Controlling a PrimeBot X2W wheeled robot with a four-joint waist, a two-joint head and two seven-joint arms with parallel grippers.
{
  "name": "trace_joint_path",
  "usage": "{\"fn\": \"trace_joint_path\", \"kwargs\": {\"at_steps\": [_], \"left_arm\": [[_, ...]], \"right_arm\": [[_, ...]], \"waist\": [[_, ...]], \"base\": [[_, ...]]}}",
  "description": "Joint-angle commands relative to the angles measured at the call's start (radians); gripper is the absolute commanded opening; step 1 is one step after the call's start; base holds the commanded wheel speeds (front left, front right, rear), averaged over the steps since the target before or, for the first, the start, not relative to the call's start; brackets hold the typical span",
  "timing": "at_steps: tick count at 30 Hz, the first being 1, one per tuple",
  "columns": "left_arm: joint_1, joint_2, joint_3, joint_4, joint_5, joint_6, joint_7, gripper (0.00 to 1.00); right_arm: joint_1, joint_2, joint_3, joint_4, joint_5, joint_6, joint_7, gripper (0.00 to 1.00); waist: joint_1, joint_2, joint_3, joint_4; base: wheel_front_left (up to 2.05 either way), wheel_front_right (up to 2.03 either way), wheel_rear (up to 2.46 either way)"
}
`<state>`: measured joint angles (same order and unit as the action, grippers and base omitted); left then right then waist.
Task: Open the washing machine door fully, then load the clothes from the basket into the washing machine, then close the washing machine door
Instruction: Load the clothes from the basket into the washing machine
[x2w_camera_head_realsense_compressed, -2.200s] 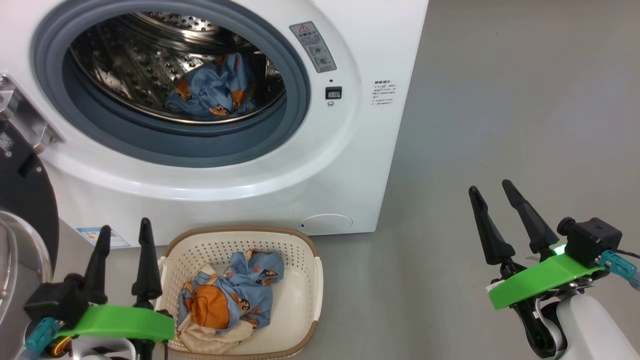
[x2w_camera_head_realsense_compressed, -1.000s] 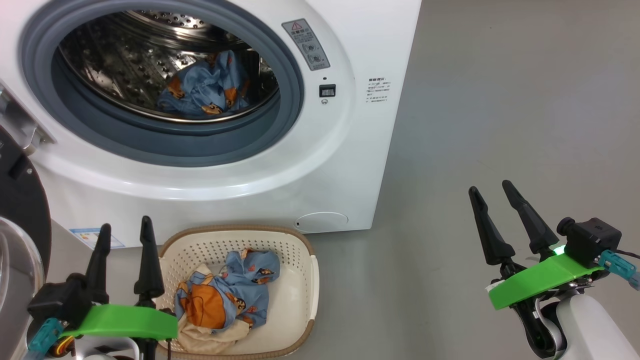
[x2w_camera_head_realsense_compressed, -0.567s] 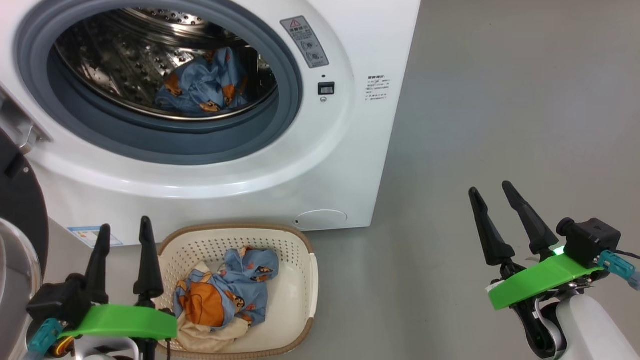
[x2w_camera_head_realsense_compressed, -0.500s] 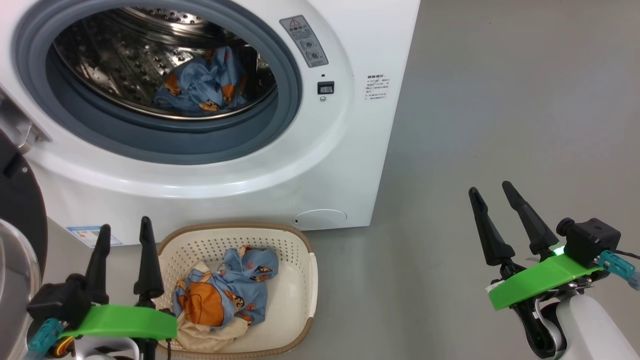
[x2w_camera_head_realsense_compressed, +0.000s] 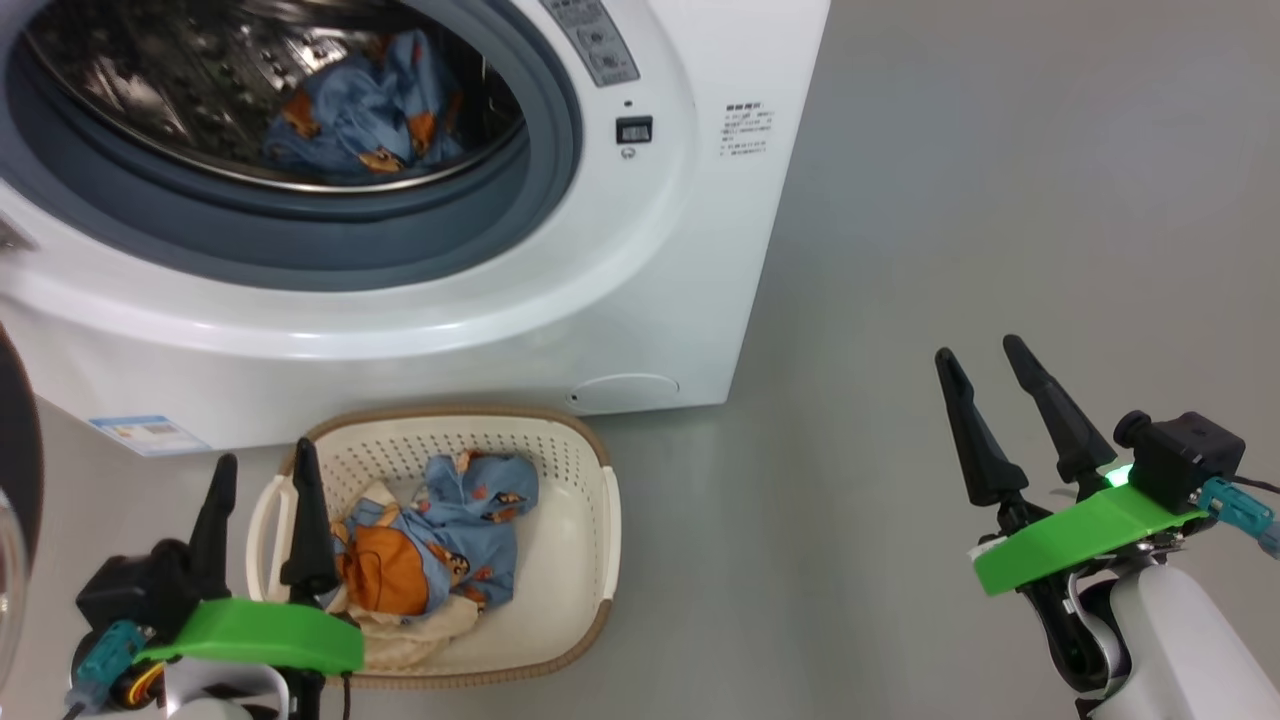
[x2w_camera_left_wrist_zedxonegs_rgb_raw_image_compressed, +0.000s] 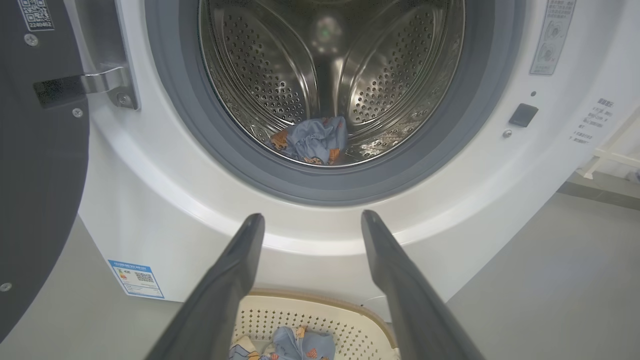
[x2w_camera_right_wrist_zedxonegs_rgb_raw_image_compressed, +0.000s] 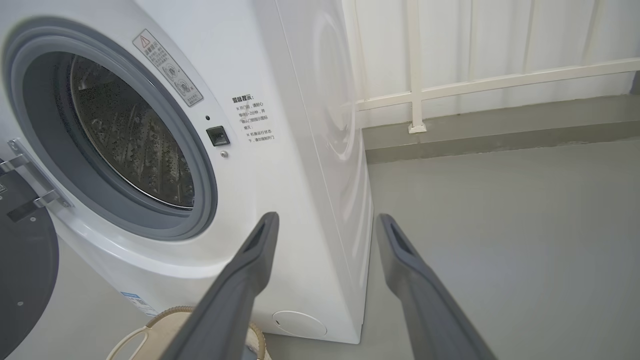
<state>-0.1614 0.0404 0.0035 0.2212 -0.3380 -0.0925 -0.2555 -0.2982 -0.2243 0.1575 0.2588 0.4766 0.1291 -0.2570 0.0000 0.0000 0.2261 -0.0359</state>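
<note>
The left jaws stand spread wide with nothing between them. Their dark fingers (x2w_camera_head_realsense_compressed: 308, 530) point up the head view at the far left corner of the basket (x2w_camera_head_realsense_compressed: 592, 520). One finger crosses the line of the rim, but I cannot tell whether it touches. In the left wrist view these fingers frame the front of the washer (x2w_camera_left_wrist_zedxonegs_rgb_raw_image_compressed: 150, 210), with the basket's far wall just below and between them. The right jaws are also spread and empty. Their fingers (x2w_camera_head_realsense_compressed: 975, 450) hang over bare floor (x2w_camera_head_realsense_compressed: 950, 200), well apart from the basket and to the right of the washer.

The basket sits on the floor just in front of the washer, below the drum mouth. Clothes (x2w_camera_head_realsense_compressed: 440, 530) lie heaped in its left half, blue fabric with orange bears on top of a cream piece (x2w_camera_head_realsense_compressed: 410, 645). A second bear-print piece (x2w_camera_head_realsense_compressed: 350, 110) lies at the bottom of the steel drum (x2w_camera_left_wrist_zedxonegs_rgb_raw_image_compressed: 280, 65), behind the grey gasket (x2w_camera_head_realsense_compressed: 300, 235).

The door (x2w_camera_left_wrist_zedxonegs_rgb_raw_image_compressed: 40, 175) is swung open to the left. Its dark inner face is turned toward the left wrist camera, and its metal hinge (x2w_camera_left_wrist_zedxonegs_rgb_raw_image_compressed: 107, 80) is fixed to the washer's front. A blue label (x2w_camera_head_realsense_compressed: 145, 432) sits at the washer's lower left corner. In the right wrist view a pale railing (x2w_camera_right_wrist_zedxonegs_rgb_raw_image_compressed: 415, 65) stands beyond the washer's side.
</note>
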Motion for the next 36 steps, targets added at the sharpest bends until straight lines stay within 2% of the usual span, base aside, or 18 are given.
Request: {"fn": "trace_joint_path", "kwargs": {"at_steps": [1,12,22,36], "left_arm": [[-0.042,0.014,0.026,-0.010,0.009,-0.003,-0.006,1.00],[-0.156,0.030,0.020,0.078,0.022,-0.017,-0.006,1.00],[-0.249,0.041,0.027,0.164,0.030,-0.028,-0.006,1.00],[-0.435,0.108,-0.020,0.537,-0.003,-0.036,0.013,1.00]], "right_arm": [[-0.022,-0.002,0.023,-0.028,-0.009,0.002,-0.005,1.00],[-0.092,0.006,0.016,-0.051,-0.006,0.002,-0.005,1.00],[-0.147,0.002,0.011,-0.068,-0.007,0.002,-0.005,1.00],[-0.204,0.010,0.018,-0.089,-0.004,0.002,-0.005,1.00]], "waist": [[0.0000,0.0000,0.046,-0.015],[0.0000,0.0000,0.225,-0.032],[0.0000,0.0000,0.335,-0.033],[0.0000,0.0000,0.482,-0.061]], "base": [[0.00,0.00,0.00],[0.00,0.00,0.00],[0.00,0.00,0.00],[0.00,0.00,0.00]]}}
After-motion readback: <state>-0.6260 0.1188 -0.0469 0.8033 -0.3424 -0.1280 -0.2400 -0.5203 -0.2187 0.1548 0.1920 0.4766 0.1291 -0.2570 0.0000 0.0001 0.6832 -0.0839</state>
